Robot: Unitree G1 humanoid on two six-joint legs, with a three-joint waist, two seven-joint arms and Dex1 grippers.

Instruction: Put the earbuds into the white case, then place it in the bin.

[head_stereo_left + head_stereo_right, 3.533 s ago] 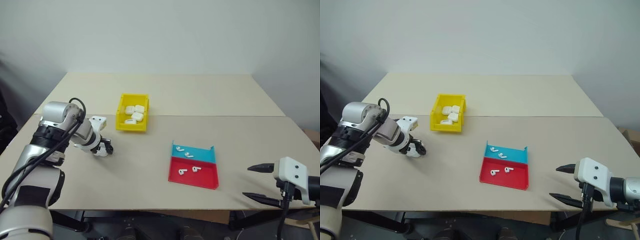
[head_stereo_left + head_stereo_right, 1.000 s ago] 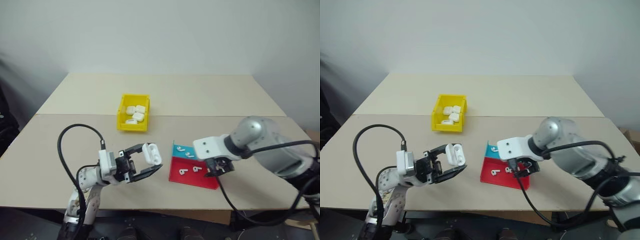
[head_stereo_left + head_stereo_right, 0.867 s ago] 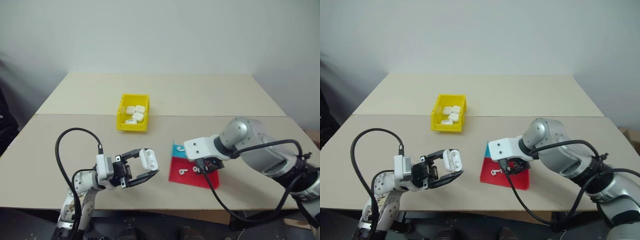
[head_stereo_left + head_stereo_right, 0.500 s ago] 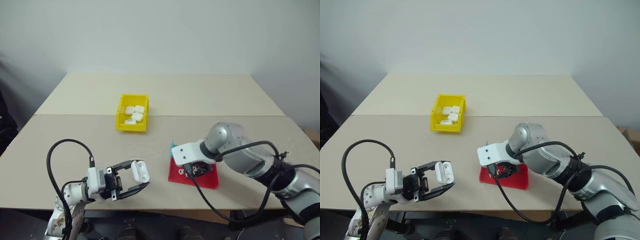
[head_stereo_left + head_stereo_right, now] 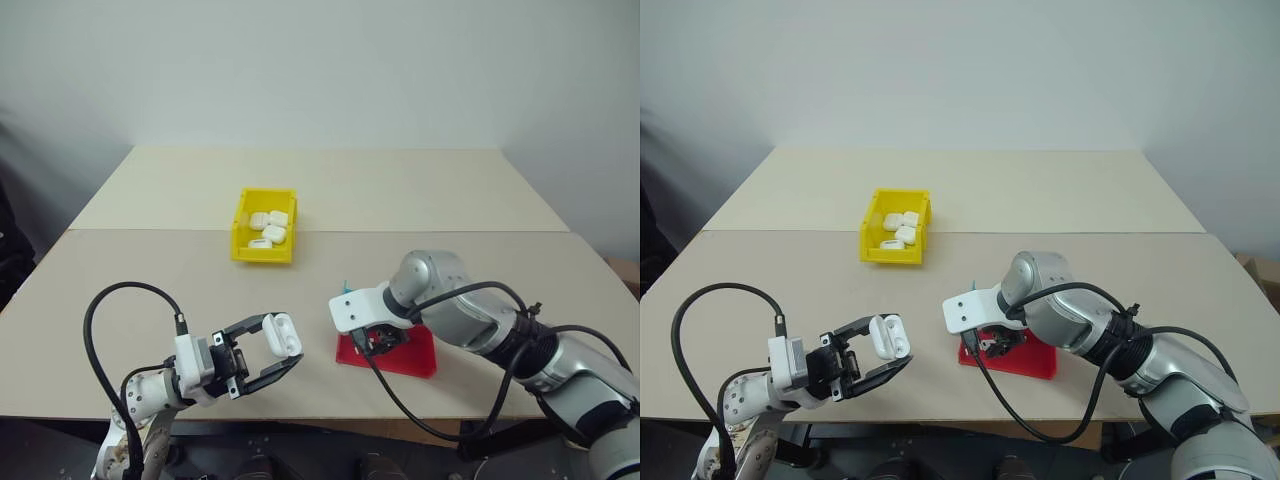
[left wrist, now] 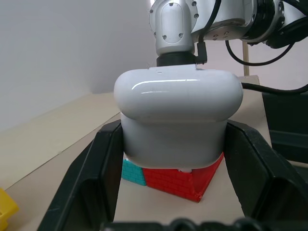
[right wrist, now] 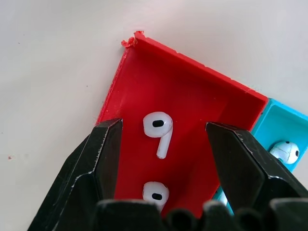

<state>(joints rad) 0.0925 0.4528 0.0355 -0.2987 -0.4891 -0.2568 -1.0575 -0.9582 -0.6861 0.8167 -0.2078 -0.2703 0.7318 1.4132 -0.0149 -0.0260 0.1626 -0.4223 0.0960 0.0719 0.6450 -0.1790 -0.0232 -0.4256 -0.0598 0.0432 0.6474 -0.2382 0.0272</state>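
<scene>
left tool (image 5: 268, 352) is clamped on the white case (image 5: 284, 333), holding it up over the bench (image 5: 150, 270) ready for loading. right tool (image 7: 163, 144) hangs open, straddling an earbud (image 7: 159, 128) in the red tray (image 7: 202, 103), probably about to pinch it.

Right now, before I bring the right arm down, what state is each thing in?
Left gripper: shut on the white case.
White case: held off the table, lid open.
Right gripper: fingers open, straddling one earbud.
Earbuds: loose in the tray, none picked up yet.
Tray: flat on the table, earbuds in both red and teal parts.
Yellow bin: upright, several white cases inside.
</scene>
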